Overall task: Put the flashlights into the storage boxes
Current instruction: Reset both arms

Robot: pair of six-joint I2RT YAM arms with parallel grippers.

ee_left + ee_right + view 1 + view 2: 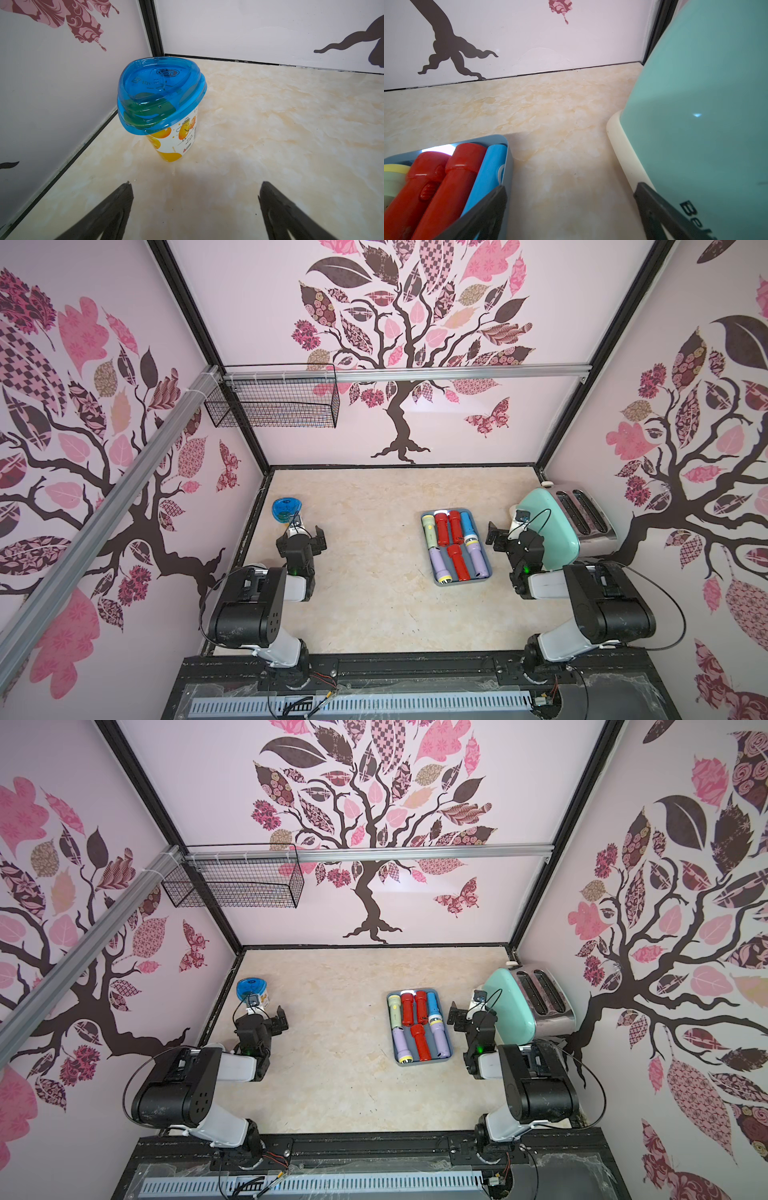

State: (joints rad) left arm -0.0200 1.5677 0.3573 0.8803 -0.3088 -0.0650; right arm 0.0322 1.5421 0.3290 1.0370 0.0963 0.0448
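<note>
Several flashlights [459, 562] lie inside the slate-blue storage box [462, 583], right of the table's middle in both top views: red ones, lilac ones with yellow heads, a pale green one [428, 531] and a blue-and-white one [468, 529]. My right gripper [511, 533] hangs open and empty just right of the box, between it and the toaster. In the right wrist view the box's corner [508, 162] shows red flashlights [452, 182] and the blue one [488, 172] beside my open gripper [571, 187]. At the far left my left gripper [302, 536] is open and empty, with bare table between its fingers [116, 207].
A blue-lidded yellow jar [162, 108] stands near the left wall, just beyond the left gripper. Against the right wall sits a mint-green toaster [552, 526], close to the right gripper. A black wire basket [274, 402] hangs from the rail at the back left.
</note>
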